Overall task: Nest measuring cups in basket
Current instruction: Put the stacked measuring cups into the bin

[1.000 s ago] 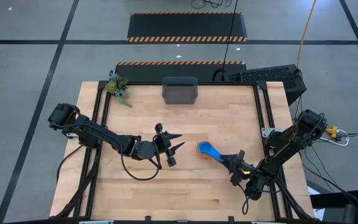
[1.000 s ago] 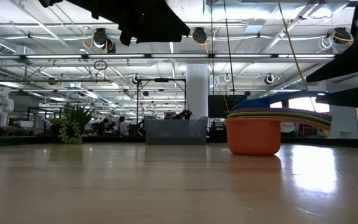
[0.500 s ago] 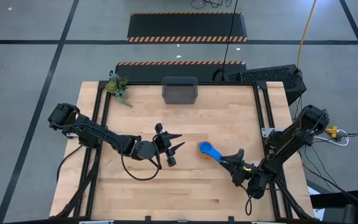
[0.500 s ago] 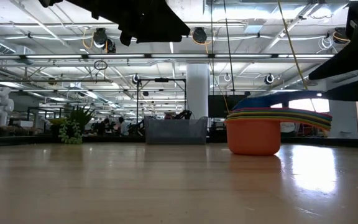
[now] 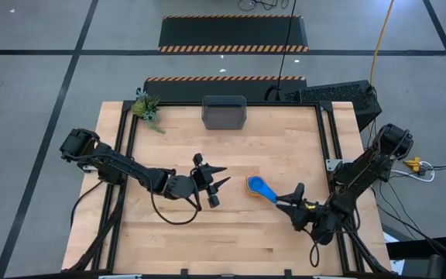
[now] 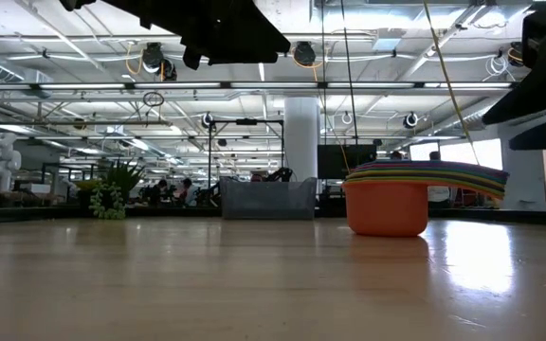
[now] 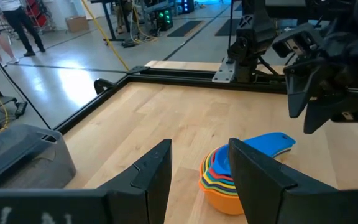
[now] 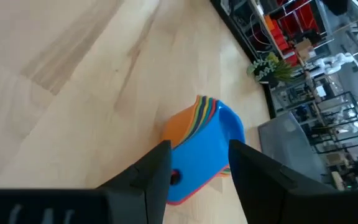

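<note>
The measuring cups stand nested in one stack (image 5: 258, 187) on the table's middle, an orange one at the bottom (image 6: 385, 208) and a blue one on top (image 8: 219, 140), their handles pointing toward the right arm. My right gripper (image 5: 284, 201) hovers open above the handle end; its fingers stand on either side of the blue handle (image 8: 185, 186) without touching it. To the left of the stack, my left gripper (image 5: 224, 177) hovers open, the stack (image 7: 225, 183) ahead of its fingers. The dark grey basket (image 5: 224, 113) sits at the far edge.
A small green plant (image 5: 147, 107) stands at the far left corner, left of the basket (image 6: 266, 199). Black rails frame the table's left and right sides (image 5: 327, 132). Bare wood lies between the stack and the basket. People stand in the room beyond the table.
My right gripper has turned and shifted a little at the handle end of the stack. The blue top cup, which stood raised over the stack, now lies lower in it.
</note>
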Available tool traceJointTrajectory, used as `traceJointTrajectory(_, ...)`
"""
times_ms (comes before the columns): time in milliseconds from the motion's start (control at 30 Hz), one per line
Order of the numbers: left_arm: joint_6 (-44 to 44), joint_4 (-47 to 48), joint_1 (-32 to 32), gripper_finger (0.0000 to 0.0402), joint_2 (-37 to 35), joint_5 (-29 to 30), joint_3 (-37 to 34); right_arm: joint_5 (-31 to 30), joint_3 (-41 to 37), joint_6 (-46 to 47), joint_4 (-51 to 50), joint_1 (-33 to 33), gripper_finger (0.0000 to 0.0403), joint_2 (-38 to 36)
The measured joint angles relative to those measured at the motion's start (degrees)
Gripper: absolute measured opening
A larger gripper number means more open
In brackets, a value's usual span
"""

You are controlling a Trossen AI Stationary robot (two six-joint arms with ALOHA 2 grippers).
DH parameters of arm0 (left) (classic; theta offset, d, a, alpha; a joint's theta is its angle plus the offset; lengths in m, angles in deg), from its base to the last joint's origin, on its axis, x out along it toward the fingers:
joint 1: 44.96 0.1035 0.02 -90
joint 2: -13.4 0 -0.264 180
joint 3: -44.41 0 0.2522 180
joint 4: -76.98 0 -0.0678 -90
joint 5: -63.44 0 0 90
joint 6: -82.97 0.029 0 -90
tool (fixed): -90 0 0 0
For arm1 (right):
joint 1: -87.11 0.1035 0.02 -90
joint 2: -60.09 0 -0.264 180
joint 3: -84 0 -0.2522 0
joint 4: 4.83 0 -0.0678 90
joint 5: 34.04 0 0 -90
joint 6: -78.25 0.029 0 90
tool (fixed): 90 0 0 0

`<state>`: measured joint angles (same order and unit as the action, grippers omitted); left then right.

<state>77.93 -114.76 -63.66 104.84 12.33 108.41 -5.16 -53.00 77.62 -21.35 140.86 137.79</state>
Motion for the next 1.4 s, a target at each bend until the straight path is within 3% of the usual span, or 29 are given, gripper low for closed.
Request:
traceJointTrajectory(467,0.02,-0.02,0.02,0.0159,0.0,0.0,0.0,1.42,0.0,10.42,1.48,-0.13,0.0155,-8.43)
traceJointTrajectory(767,-0.24,-0.07,0.02,0.0159,0.0,0.0,0.0,1.71,0.0,28.65,1.61,-4.34,0.0155,-14.39)
traceJointTrajectory(933,-0.3,-0.08,0.02,0.0159,0.0,0.0,0.0,10.71,0.0,36.91,0.71,-7.49,0.0156,-18.76)
traceJointTrajectory(1167,-0.7,-0.08,0.02,0.0159,0.0,0.0,0.0,28.34,0.0,47.57,-4.34,-12.87,0.0156,-24.0)
traceJointTrajectory(1400,-0.74,-0.26,0.02,0.0159,0.0,0.0,0.0,34.25,0.0,52.34,-14.13,-17.26,0.0156,-29.47)
